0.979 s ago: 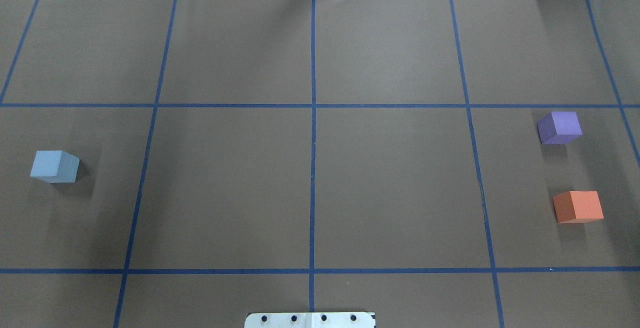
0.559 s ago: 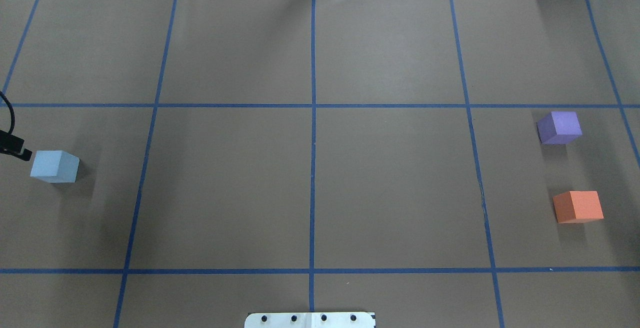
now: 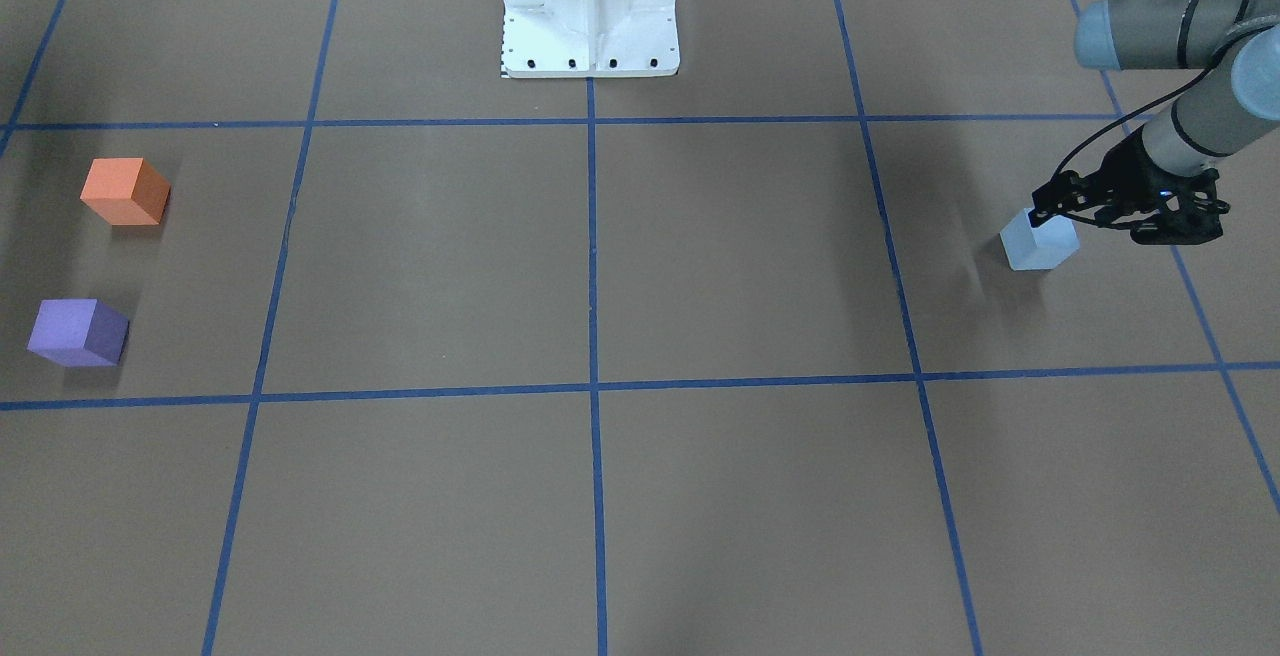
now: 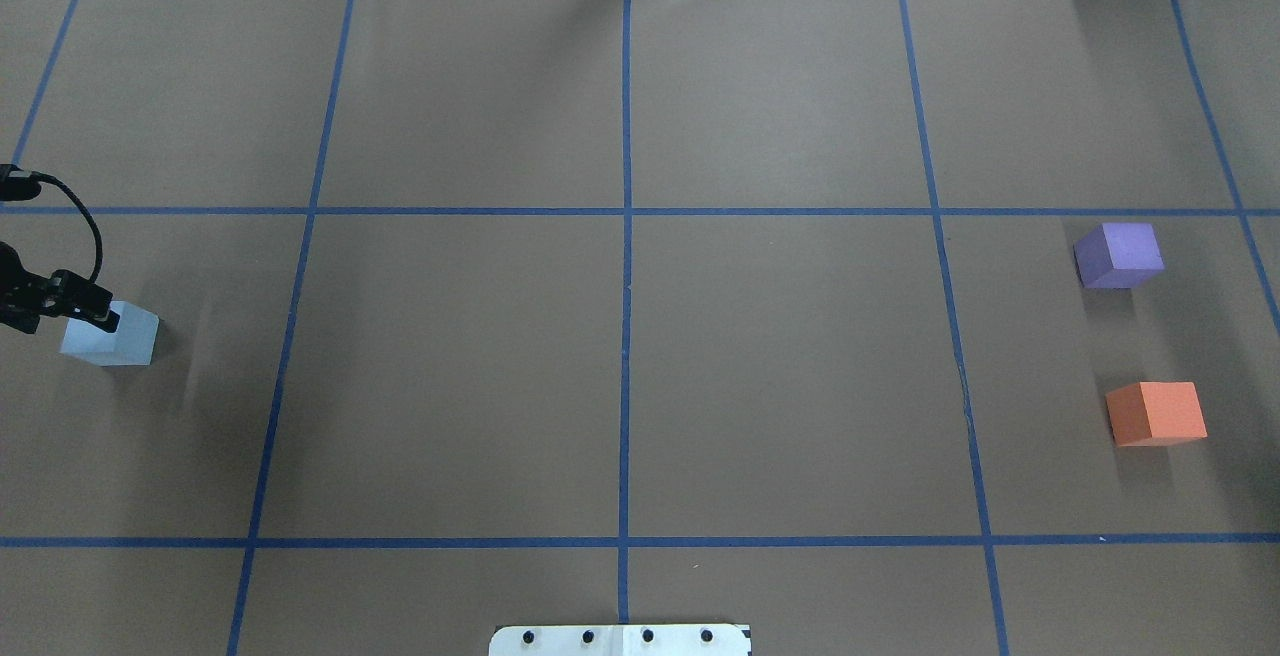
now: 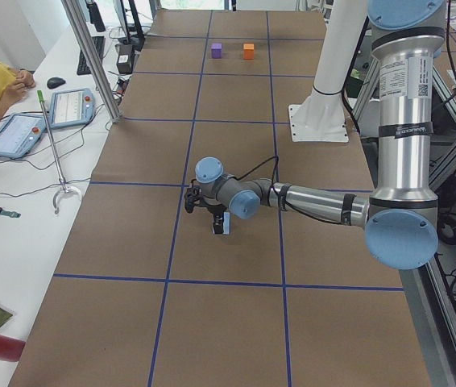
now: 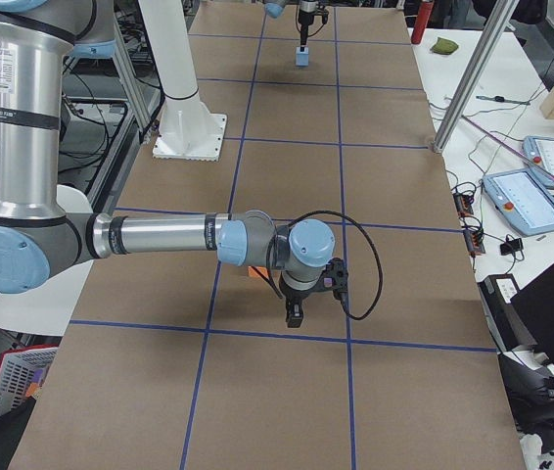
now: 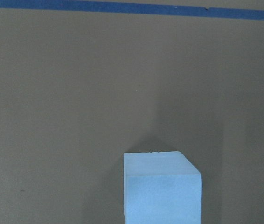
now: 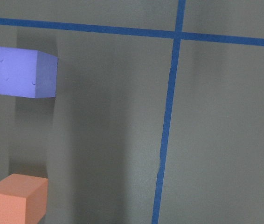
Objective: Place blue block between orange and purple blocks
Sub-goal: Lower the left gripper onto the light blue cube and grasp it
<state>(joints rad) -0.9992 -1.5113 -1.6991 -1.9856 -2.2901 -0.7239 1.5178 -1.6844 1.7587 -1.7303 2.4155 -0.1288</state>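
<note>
Blue block [image 4: 110,334], at the overhead view's left edge, well apart from the orange block [image 4: 1157,413] and purple block [image 4: 1120,254] at right, seemingly a light, stiff foam cube best pinched across opposite flat faces; left gripper [image 4: 98,313] hangs over it, spread wide.

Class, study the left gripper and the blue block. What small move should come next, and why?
Probably nudge the left gripper a little farther over the blue block before lowering. In the overhead view its tip sits at the block's outer edge, not centred, and the block rests ungrasped on the table.
</note>
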